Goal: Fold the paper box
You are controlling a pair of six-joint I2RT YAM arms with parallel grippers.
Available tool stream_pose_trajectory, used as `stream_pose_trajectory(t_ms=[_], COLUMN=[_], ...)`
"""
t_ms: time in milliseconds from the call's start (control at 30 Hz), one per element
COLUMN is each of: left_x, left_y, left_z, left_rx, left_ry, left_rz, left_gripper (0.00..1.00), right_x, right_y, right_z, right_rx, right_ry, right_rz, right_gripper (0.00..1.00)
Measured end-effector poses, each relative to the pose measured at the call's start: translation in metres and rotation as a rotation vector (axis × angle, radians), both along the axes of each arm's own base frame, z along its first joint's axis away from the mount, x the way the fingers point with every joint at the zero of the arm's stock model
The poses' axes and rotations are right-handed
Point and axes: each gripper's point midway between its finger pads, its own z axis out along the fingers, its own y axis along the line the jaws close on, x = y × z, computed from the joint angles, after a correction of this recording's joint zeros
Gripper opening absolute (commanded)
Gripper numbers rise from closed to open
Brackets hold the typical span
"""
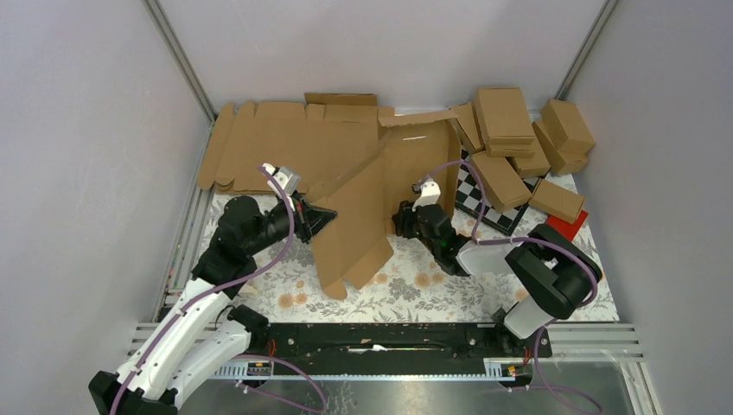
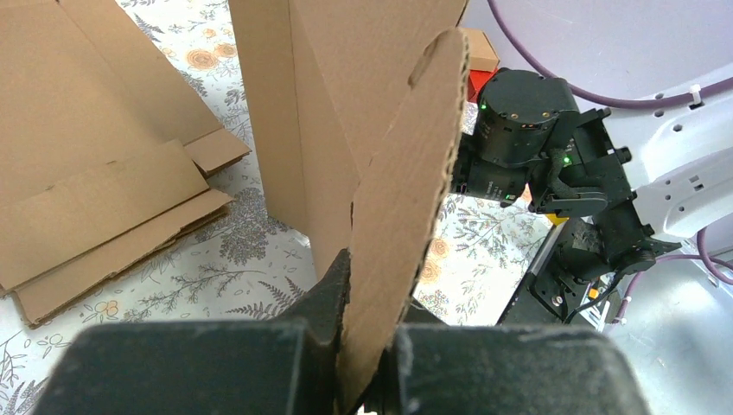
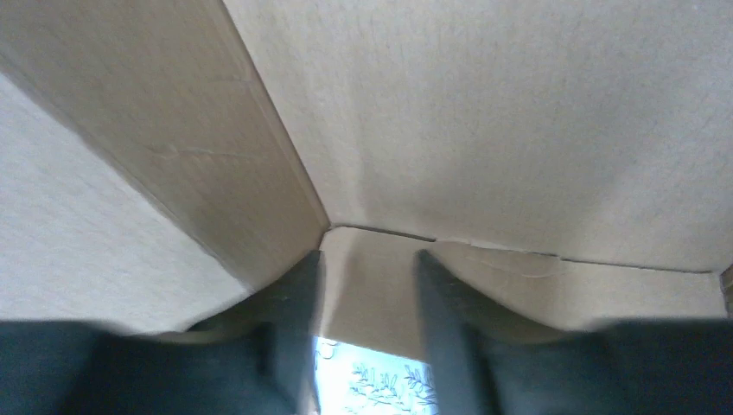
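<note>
The paper box (image 1: 380, 194) stands half-raised at the table's middle, its panels leaning like a tent. My left gripper (image 2: 372, 320) pinches a side flap edge-on so the blank stands upright. My right gripper (image 3: 367, 277) (jaws slightly apart, clamping nothing) noses into the inner crease from the right, probably to press that fold. Flat blanks (image 1: 277, 143) lie at the far left.

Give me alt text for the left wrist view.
The left gripper clamps a flap of the upright paper box. Beyond the cardboard is the right arm; flat cardboard blanks lie at left on a floral cloth.
</note>
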Motion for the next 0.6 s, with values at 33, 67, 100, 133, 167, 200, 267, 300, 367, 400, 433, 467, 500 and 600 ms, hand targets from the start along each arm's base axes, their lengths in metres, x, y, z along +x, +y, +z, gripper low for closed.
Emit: stream_pose_trajectory(t_ms=[33, 67, 100, 133, 167, 200, 267, 300, 367, 400, 433, 467, 500, 600], left_x=[0.0, 0.0, 0.0, 0.0, 0.0, 0.0, 0.0, 0.0, 0.0, 0.0, 0.0, 0.001, 0.002, 0.003], left_y=[0.0, 0.0, 0.0, 0.0, 0.0, 0.0, 0.0, 0.0, 0.0, 0.0, 0.0, 0.001, 0.002, 0.004], left_z=[0.0, 0.0, 0.0, 0.0, 0.0, 0.0, 0.0, 0.0, 0.0, 0.0, 0.0, 0.0, 0.0, -0.001], left_rx=[0.0, 0.0, 0.0, -0.001, -0.001, 0.0, 0.0, 0.001, 0.001, 0.001, 0.002, 0.006, 0.008, 0.023], left_ry=[-0.001, -0.001, 0.0, -0.001, -0.001, 0.0, 0.001, 0.001, 0.0, 0.0, -0.001, -0.005, -0.007, -0.014], left_rz=[0.0, 0.0, 0.0, 0.0, 0.0, 0.0, 0.0, 0.001, 0.001, 0.001, 0.001, 0.007, 0.011, 0.02], left_gripper=[0.0, 0.0, 0.0, 0.0, 0.0, 0.0, 0.0, 0.0, 0.0, 0.0, 0.0, 0.0, 0.0, 0.0], right_x=[0.0, 0.0, -0.001, -0.002, -0.007, -0.012, -0.025, -0.028, -0.033, -0.035, -0.036, -0.037, -0.039, -0.046], right_y=[0.002, 0.004, 0.004, 0.002, 0.001, -0.001, 0.001, 0.006, 0.026, 0.039, 0.054, 0.065, 0.074, 0.096], right_z=[0.004, 0.009, 0.015, 0.022, 0.029, 0.034, 0.04, 0.041, 0.041, 0.039, 0.035, 0.03, 0.025, 0.011], right_rx=[0.019, 0.038, 0.057, 0.077, 0.109, 0.136, 0.187, 0.201, 0.223, 0.222, 0.211, 0.198, 0.183, 0.128], right_ry=[-0.006, -0.024, -0.048, -0.075, -0.11, -0.138, -0.183, -0.191, -0.2, -0.205, -0.209, -0.214, -0.217, -0.21], right_rz=[0.003, 0.005, 0.005, -0.004, -0.007, 0.0, 0.051, 0.086, 0.194, 0.26, 0.327, 0.376, 0.416, 0.513], right_gripper=[0.99, 0.99, 1.0, 1.0, 1.0, 1.0, 1.0, 1.0, 1.0, 1.0, 1.0, 1.0, 1.0, 1.0])
